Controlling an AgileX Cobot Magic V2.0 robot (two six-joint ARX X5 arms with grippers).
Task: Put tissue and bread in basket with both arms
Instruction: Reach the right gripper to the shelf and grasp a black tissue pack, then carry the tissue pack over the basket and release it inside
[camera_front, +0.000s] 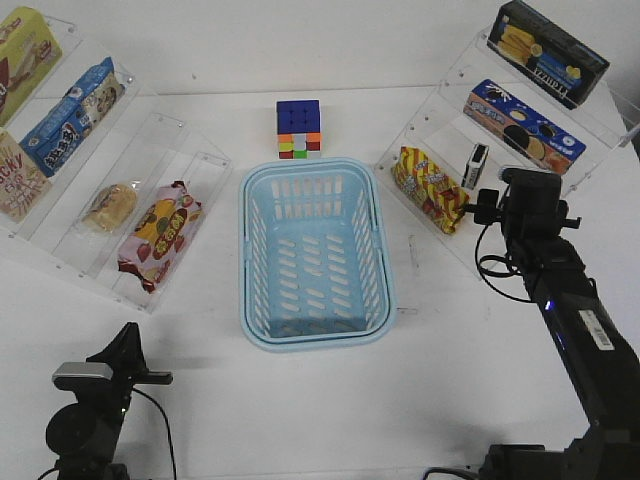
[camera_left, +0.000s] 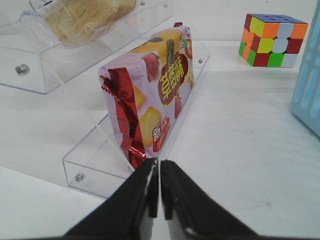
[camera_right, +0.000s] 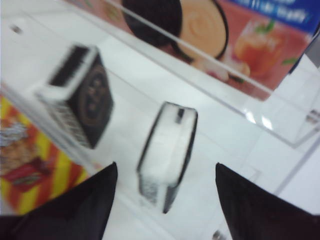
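White table (camera_front: 330, 400), empty blue basket (camera_front: 248, 260)

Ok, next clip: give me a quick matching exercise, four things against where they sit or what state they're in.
Things:
1. bread
2. basket
3. left pincer
4. right pincer

Places or states:
A. open, a tissue pack between its fingers
B. shut, pointing at a pink fruit-print packet
C. on the left clear shelf
D. mid-table, nothing in it

Pairs: 1-C, 2-D, 3-B, 4-A
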